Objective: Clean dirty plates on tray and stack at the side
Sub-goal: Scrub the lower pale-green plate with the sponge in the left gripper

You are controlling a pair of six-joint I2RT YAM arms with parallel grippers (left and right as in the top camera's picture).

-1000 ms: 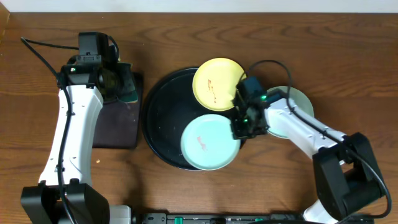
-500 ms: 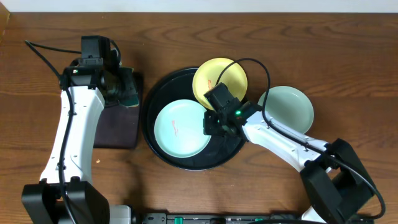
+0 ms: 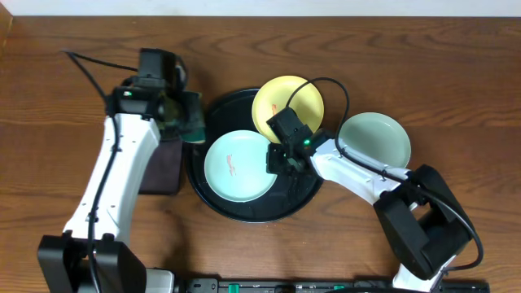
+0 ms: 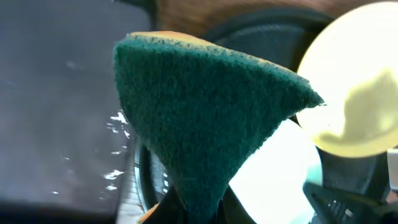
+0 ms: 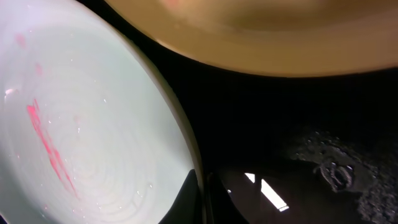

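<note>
The red-smeared pale mint-green round plastic plate (image 3: 236,165) lies in the large round black tray (image 3: 236,110), rim pinched by the right hand (image 3: 279,160), which should pin it steady while the left hand (image 3: 181,114), grasping a green sponge (image 4: 205,118), scrubs firmly.

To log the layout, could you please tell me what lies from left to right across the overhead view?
rectangular tray → sponge → smeared mint plate → yellow plate → second mint plate, off the round tray on the table.
</note>
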